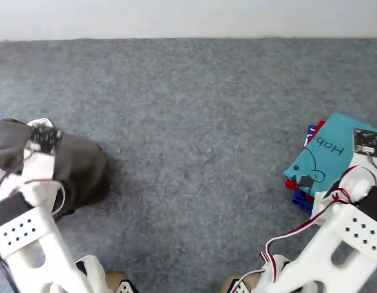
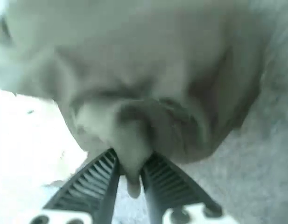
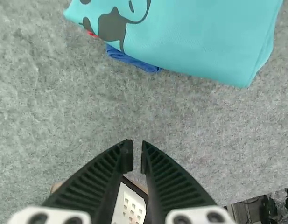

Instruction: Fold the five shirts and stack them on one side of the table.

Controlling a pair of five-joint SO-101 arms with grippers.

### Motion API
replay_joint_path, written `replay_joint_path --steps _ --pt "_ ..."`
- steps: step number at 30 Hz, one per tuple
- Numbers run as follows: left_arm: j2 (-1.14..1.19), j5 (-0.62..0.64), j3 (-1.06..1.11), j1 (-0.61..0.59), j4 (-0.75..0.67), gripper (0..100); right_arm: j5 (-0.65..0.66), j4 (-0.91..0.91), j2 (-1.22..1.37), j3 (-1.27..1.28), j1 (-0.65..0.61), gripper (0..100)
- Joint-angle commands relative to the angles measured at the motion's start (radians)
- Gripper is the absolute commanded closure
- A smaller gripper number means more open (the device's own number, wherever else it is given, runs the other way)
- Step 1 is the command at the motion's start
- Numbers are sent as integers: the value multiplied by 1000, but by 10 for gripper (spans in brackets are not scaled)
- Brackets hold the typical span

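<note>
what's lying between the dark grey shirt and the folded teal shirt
Nothing but bare grey table separates the dark grey shirt and the teal shirt, as the high view shows.

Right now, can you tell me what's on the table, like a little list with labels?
left tool: shut on the grey shirt, a fold pinched between its fingers
grey shirt: bunched up at one side of the table
right tool: shut, holding nothing, over the table near the teal shirt
layers: teal shirt on top; edges of the blue shirt and red shirt show beneath it
table: grey felt cover
</note>
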Motion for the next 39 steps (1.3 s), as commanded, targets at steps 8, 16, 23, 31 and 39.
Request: replay_joint_path --steps 8,16,23,31,39 --pt "-3 304 -325 575 78 986 -5 42 -21 -5 -8 949" --pt "-2 385 -305 977 -17 986 -3 42 -21 -5 -10 949" --pt "48 379 -311 1117 -181 986 -3 41 -21 -5 -13 949" --pt "212 379 -418 1313 -224 983 -3 39 -21 -5 -15 949" --pt "249 397 -530 1226 -32 865 -3 38 -10 -5 -202 949"
